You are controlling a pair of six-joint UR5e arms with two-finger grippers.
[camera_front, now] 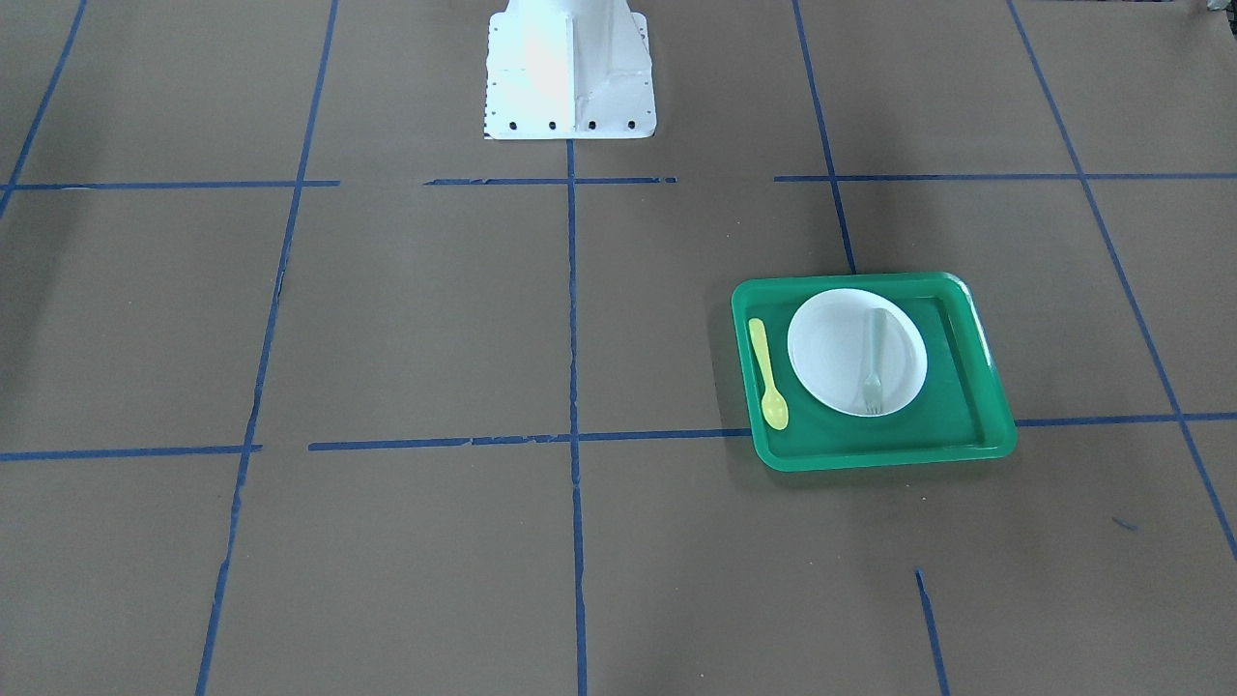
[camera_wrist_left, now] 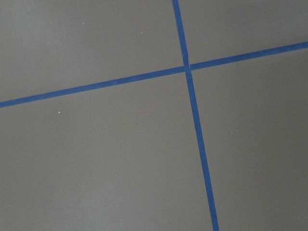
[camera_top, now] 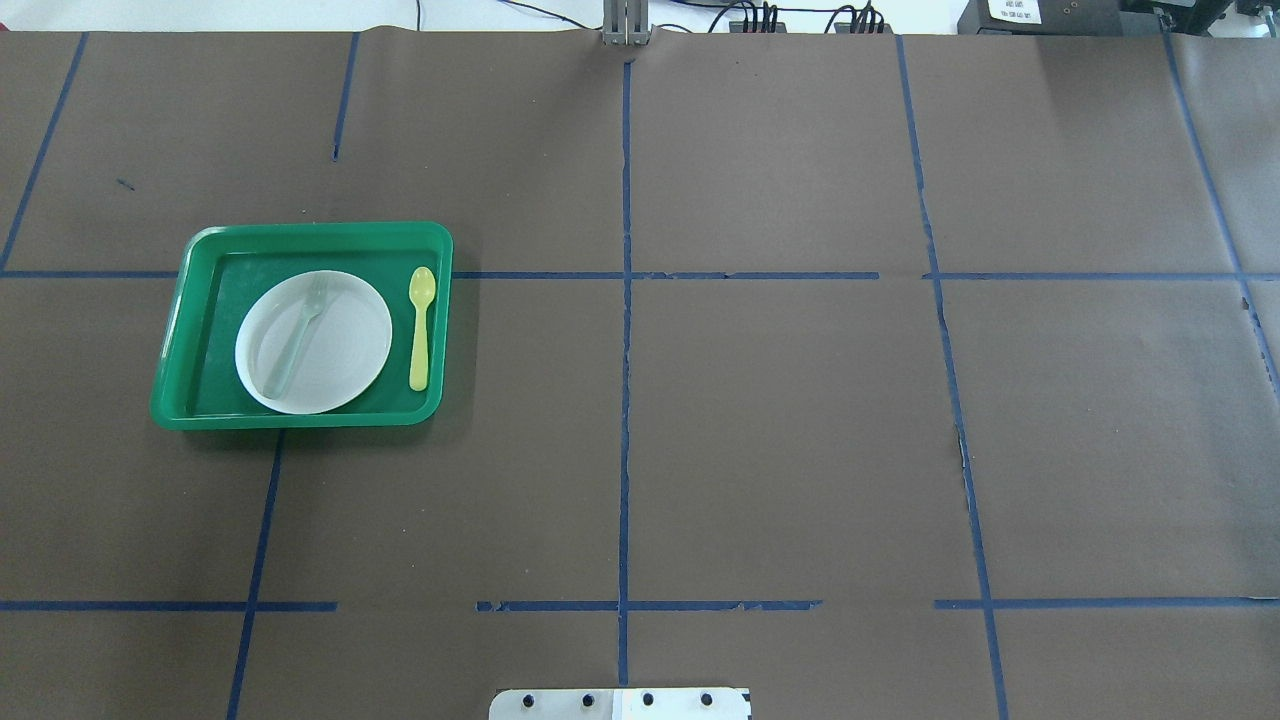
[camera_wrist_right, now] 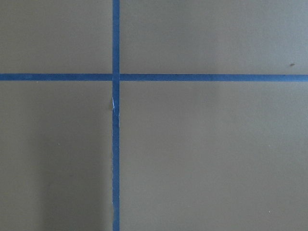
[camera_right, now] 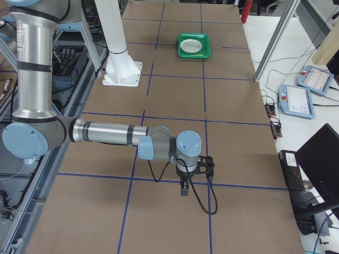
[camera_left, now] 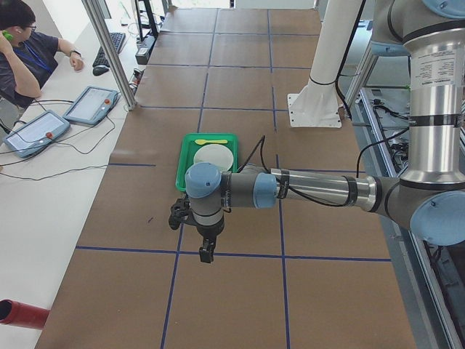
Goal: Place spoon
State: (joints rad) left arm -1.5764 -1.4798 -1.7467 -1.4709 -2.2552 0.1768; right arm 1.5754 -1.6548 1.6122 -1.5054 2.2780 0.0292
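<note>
The small yellow spoon [camera_front: 769,372] lies flat in the green tray [camera_front: 957,411], on the tray floor beside the white plate [camera_front: 831,348]. It also shows in the overhead view [camera_top: 421,325], right of the plate [camera_top: 340,340] in the tray [camera_top: 300,229]. A pale grey-green fork [camera_top: 298,335] lies on the plate. My left gripper [camera_left: 207,254] hangs above bare table, nearer the camera than the tray [camera_left: 186,155]. My right gripper [camera_right: 184,190] hangs far from the tray [camera_right: 194,54]. Both show only in side views, so I cannot tell their state.
The robot's white base [camera_front: 570,68] stands at the table's middle edge. Blue tape lines [camera_top: 625,400] cross the brown table cover. A seated operator [camera_left: 22,51] and two tablets [camera_left: 91,105] are at a side desk on the left.
</note>
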